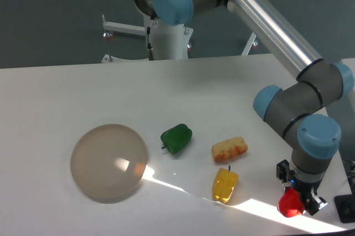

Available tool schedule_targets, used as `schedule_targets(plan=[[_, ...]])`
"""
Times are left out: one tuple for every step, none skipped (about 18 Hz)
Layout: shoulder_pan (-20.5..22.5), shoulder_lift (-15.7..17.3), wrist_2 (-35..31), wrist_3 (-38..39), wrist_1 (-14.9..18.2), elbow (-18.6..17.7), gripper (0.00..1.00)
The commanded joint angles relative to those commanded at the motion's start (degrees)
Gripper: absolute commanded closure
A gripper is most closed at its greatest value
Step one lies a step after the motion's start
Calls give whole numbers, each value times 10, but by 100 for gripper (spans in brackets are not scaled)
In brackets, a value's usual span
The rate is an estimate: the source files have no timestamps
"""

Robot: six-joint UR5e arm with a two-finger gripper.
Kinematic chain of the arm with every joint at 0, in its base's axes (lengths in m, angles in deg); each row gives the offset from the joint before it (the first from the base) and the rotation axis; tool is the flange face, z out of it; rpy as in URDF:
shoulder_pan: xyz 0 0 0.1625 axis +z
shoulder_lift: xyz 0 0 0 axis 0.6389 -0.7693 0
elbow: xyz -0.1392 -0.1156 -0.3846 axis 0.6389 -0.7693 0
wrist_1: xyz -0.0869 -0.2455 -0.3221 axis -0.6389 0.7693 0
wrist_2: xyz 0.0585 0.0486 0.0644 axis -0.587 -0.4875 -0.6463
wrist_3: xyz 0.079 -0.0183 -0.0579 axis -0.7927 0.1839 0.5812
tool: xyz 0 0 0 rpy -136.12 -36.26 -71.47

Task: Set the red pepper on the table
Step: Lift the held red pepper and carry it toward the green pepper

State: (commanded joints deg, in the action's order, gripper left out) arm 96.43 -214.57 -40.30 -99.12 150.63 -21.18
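The red pepper (289, 204) is small and glossy and sits between the fingers of my gripper (295, 201) at the front right of the white table (83, 92). The gripper points down and is shut on the pepper. I cannot tell how high the pepper is over the tabletop or whether it touches the surface. The pepper's stem is hidden by the gripper.
A green pepper (177, 138) lies near the table's middle. A translucent yellow pepper (224, 185) and an orange-and-cream toy food piece (229, 149) lie to its right. A round greyish-beige disc (108, 162) lies at the front left. The arm's base stands at the back.
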Motion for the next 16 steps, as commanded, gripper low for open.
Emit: schedule_targets(plan=[[-1, -1, 0, 0, 0, 0, 61], [-1, 0, 0, 0, 0, 0, 61], [-1, 2, -3, 0, 2, 0, 61], [-3, 4, -4, 1, 4, -2, 61], [-5, 11, -4, 1, 6, -10, 61], [-5, 22, -2, 2, 7, -27, 61], [-6, 32, -2, 2, 7, -43, 61], [-7, 42, -3, 6, 9, -55, 61], [-8, 61, -4, 14, 19, -80, 61], [-10, 75, -5, 19, 26, -96, 61], [-15, 91, -5, 28, 33, -113, 61], [-23, 108, -5, 38, 36, -133, 61], [-24, 134, -4, 42, 37, -165, 61], [-24, 158, 0, 42, 41, -197, 61], [-24, 172, 0, 42, 41, -216, 61], [-24, 191, 0, 42, 47, -240, 61]])
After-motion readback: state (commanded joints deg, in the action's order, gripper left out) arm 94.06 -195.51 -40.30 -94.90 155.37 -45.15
